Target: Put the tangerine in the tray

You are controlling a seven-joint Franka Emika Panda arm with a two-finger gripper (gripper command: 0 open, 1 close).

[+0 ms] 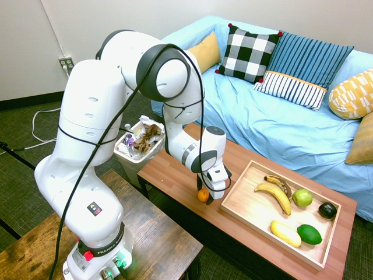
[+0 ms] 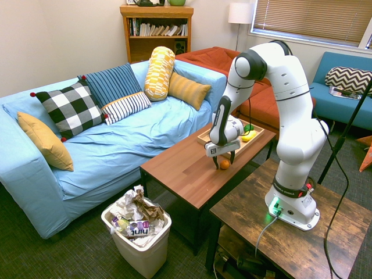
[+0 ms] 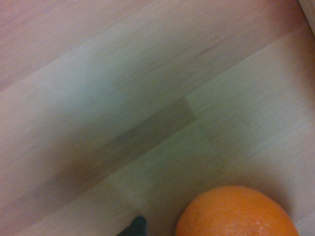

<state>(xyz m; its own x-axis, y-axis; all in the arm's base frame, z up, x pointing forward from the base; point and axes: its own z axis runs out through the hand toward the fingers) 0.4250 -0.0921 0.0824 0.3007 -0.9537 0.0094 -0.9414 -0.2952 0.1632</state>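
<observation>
The tangerine (image 1: 203,195) (image 2: 224,164) is small, round and bright orange, and rests on the reddish-brown table near its front edge, a short way from the tray's near end. My gripper (image 1: 206,189) (image 2: 224,160) points down over it, open, with one dark finger on each side of the fruit. The tangerine (image 3: 236,212) fills the lower edge of the wrist view, with bare table wood around it. The tray (image 1: 242,201) (image 2: 203,138) is shallow light wood and lies on the same table beyond the gripper.
Inside the tray lie two bananas (image 1: 274,193), a green apple (image 1: 302,198), a dark avocado (image 1: 327,210), a yellow fruit (image 1: 285,233) and a lime (image 1: 309,234). A full trash bin (image 1: 139,143) stands at the table's end. The blue sofa (image 1: 280,122) runs behind it.
</observation>
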